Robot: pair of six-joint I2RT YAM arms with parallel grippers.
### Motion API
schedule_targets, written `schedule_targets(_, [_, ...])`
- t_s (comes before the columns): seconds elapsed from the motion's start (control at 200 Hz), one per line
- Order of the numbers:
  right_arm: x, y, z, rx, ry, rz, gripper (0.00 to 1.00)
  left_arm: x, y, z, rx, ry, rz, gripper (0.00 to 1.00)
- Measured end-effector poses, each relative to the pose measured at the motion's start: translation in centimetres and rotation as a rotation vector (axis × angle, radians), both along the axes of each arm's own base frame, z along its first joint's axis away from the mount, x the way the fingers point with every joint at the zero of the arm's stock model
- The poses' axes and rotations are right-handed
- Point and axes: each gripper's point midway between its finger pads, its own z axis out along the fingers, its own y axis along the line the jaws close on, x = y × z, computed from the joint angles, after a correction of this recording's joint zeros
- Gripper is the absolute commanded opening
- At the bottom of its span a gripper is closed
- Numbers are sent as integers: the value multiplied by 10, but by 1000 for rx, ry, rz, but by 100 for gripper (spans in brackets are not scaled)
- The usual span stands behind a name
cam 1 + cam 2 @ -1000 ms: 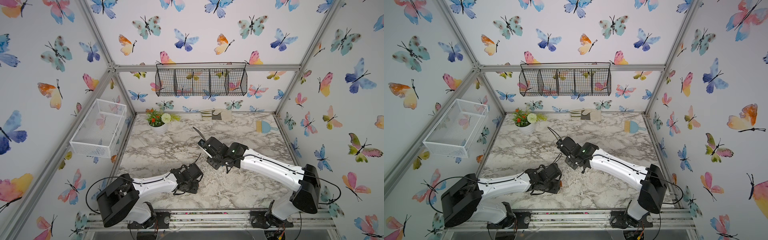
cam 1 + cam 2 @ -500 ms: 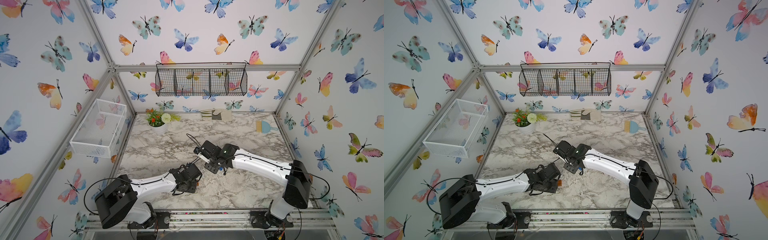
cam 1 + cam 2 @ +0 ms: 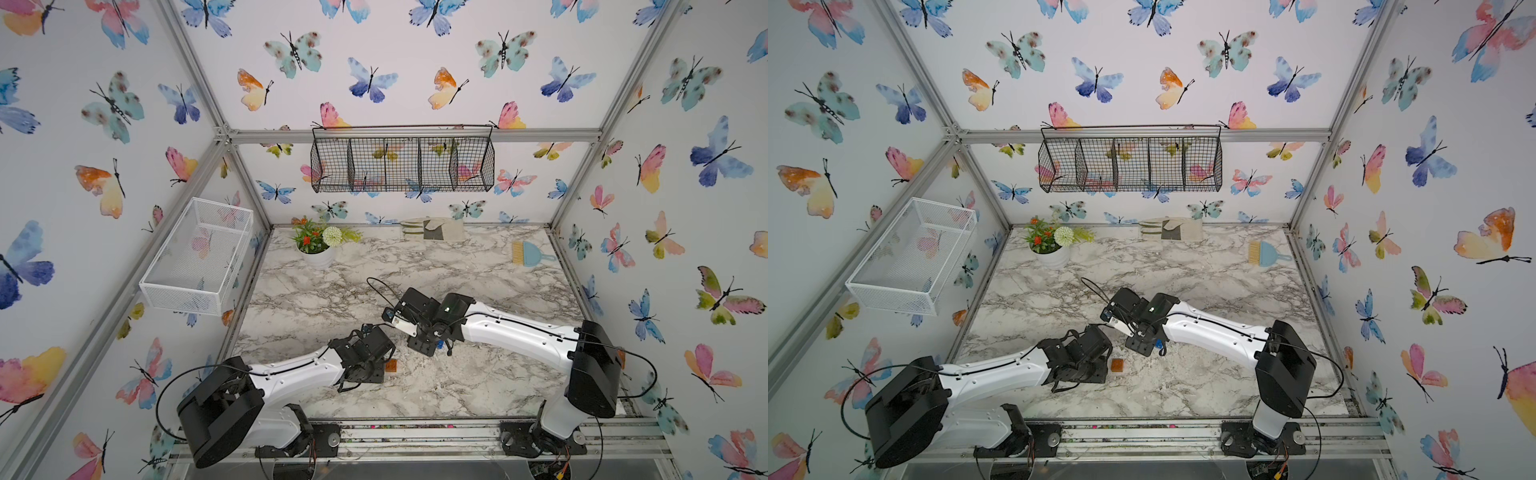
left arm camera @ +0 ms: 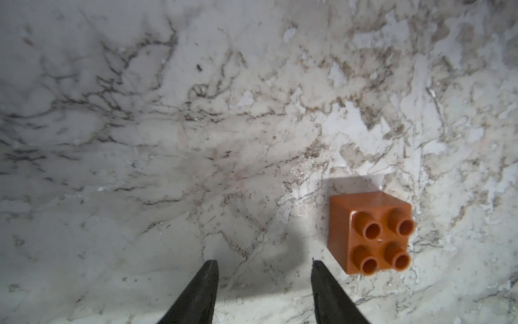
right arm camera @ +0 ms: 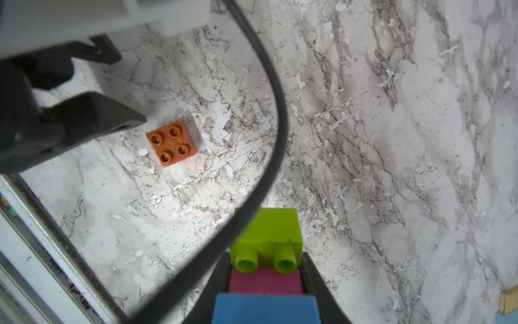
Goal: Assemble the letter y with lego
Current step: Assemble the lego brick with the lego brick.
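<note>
**Top views.** In both top views the left gripper (image 3: 380, 370) sits low over the marble table (image 3: 457, 386), near the front edge. The orange brick (image 3: 391, 366) lies on the table just beside it. The right gripper (image 3: 430, 347) is near, slightly further back, with a blue brick (image 3: 439, 344) showing at it. The state of the fingers cannot be told from here.

**Left wrist view.** The 2 fingers (image 4: 204, 291) of the left gripper stand apart, with only bare table between them. The orange brick rests studs up, all 4 studs visible. It lies outside the gap, just beside 1 finger and not touching it.

**Right wrist view.** The right gripper is closed on a brick stack (image 5: 266, 280) of 3 bricks. The blue brick is nearest the wrist, then the pink brick (image 5: 265, 282), with the lime green brick (image 5: 269, 235) outermost. 2 green studs are visible. The orange brick lies alone on the table, well apart from the stack and beside a left finger (image 5: 84, 120). A black cable (image 5: 276, 112) crosses the view.
</note>
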Motion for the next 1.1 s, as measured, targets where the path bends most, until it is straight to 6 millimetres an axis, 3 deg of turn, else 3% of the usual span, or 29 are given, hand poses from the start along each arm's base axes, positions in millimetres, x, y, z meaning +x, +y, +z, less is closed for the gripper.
schedule_targets(0.255, [-23,5,-43,-134,46,150,26,38,53,26,-150,-78,268,79])
schedule_targets(0.355, [-27,7,-53,-159,65,188,26,46,63,33,-189,-88,325,81])
schedule_targets(0.761, [-41,39,-54,-146,99,305,25,81,109,61,-329,-109,530,91])
schedule_targets(1.096, [-41,47,-59,-176,116,330,25,91,122,66,-378,-98,543,92])
